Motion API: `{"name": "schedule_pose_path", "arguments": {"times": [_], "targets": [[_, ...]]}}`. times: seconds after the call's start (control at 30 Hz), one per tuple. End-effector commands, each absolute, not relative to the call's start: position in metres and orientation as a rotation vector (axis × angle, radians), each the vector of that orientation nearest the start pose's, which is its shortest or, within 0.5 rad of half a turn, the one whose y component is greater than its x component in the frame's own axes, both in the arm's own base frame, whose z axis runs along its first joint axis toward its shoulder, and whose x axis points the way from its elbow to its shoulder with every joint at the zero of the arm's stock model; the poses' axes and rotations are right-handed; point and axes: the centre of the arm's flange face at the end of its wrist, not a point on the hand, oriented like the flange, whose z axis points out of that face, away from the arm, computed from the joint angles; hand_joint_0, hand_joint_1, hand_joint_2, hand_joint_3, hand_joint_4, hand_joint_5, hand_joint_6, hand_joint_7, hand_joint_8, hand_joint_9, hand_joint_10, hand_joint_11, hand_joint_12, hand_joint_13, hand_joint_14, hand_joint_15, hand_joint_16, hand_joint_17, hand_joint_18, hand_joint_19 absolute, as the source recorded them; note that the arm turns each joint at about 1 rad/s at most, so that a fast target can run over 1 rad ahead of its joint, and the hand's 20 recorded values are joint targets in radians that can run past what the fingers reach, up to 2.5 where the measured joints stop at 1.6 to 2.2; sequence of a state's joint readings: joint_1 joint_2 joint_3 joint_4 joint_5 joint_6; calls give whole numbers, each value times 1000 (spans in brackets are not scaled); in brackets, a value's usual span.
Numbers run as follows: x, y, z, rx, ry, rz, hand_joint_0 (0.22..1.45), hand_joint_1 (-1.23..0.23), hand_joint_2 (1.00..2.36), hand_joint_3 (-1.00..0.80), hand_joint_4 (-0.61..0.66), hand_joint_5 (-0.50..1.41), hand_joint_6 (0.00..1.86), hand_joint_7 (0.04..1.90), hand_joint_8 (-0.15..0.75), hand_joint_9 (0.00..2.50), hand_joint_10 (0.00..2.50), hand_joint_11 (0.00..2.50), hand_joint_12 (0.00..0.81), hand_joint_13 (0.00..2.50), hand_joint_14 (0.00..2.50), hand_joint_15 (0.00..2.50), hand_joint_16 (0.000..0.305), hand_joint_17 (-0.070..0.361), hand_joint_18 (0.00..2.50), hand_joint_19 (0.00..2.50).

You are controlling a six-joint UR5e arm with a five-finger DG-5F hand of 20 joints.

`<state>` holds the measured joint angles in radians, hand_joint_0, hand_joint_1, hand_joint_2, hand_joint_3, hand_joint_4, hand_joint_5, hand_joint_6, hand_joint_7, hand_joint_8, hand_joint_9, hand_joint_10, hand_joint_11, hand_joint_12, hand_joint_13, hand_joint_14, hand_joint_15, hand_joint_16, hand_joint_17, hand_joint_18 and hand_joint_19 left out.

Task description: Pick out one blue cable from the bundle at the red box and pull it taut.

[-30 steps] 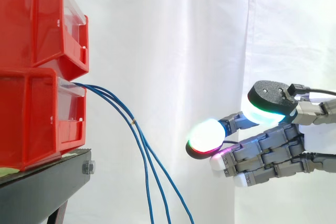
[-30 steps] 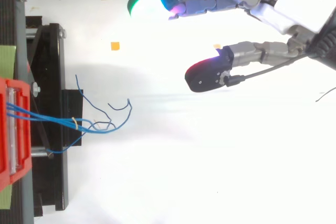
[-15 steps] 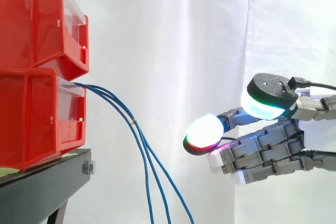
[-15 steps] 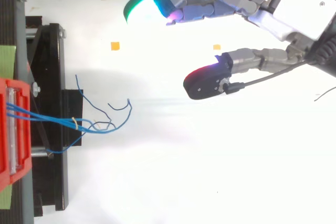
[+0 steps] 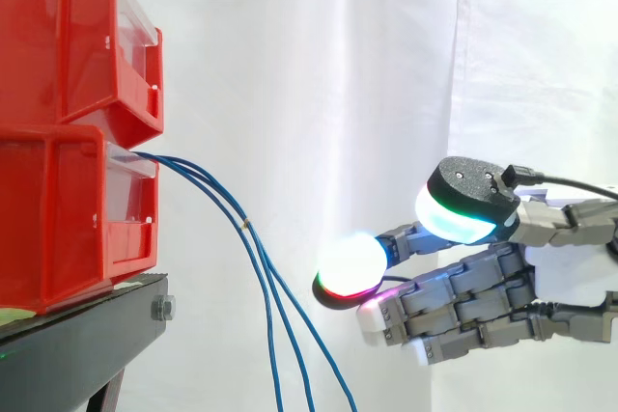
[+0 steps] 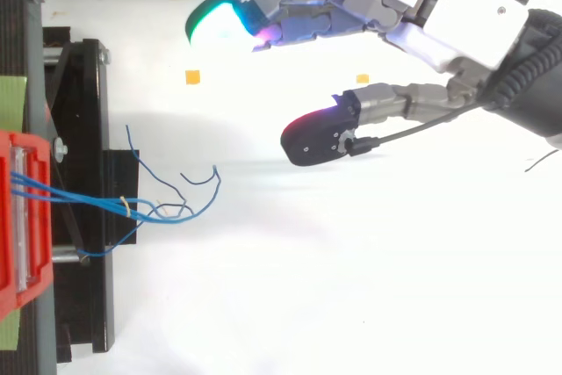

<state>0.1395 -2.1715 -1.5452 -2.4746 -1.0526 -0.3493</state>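
Red plastic bins, two of them, are stacked on a black stand [image 5: 82,340]. I can't see what's inside the upper bin [image 5: 68,36]. The lower bin [image 5: 58,219] is the one that matters. The blue cables [image 5: 259,262] come out over its clear front panel [image 5: 130,163] and droop down past the edge of the stand. From the side I count three strands, pinched together partway down by one little yellowish tie [image 5: 246,225]. In the top view the same bundle [image 6: 88,200] runs across the stand, and its loose ends curl on the white surface.

The hand [image 5: 468,296] is open and has nothing in it. Its fingers are stretched toward the cables, with the thumb spread off to one side. It's at about the height where the strands hang below the tie, but it isn't touching them. The nearest glowing pad [image 5: 350,262] is still clear of the outermost strand.

Compared with a second ago, the hand has slid closer to the bins and dropped a bit lower, with the same spread pose. In the top view the hand [image 6: 439,15] has also shifted toward the stand. The cables haven't budged.

There are also two tiny orange squares [image 6: 191,76] on the white surface under the hand.
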Motion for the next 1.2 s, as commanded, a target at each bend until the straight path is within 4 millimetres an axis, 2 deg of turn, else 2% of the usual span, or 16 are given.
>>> {"name": "schedule_pose_path", "arguments": {"times": [0.0, 0.13, 0.33, 1.17], "targets": [[696, -89, 192, 1129, 1048, 716, 488, -609, 1000, -500, 223, -212, 502, 710, 272, 592, 4, 109, 322, 419, 0, 5, 48, 108, 313, 329], [710, -85, 190, 1134, 1038, 770, 490, -604, 1000, -500, 222, -211, 502, 711, 269, 589, 4, 113, 322, 419, 0, 1, 48, 108, 312, 329], [721, -81, 206, 1127, 1047, 783, 490, -603, 1000, -500, 226, -209, 502, 710, 270, 592, 4, 107, 322, 419, 1, 5, 48, 108, 312, 329], [725, -53, 203, 1095, 1070, 809, 492, -601, 1000, -500, 229, -204, 502, 725, 273, 602, 5, 118, 323, 424, 0, 3, 48, 108, 315, 337]]}}
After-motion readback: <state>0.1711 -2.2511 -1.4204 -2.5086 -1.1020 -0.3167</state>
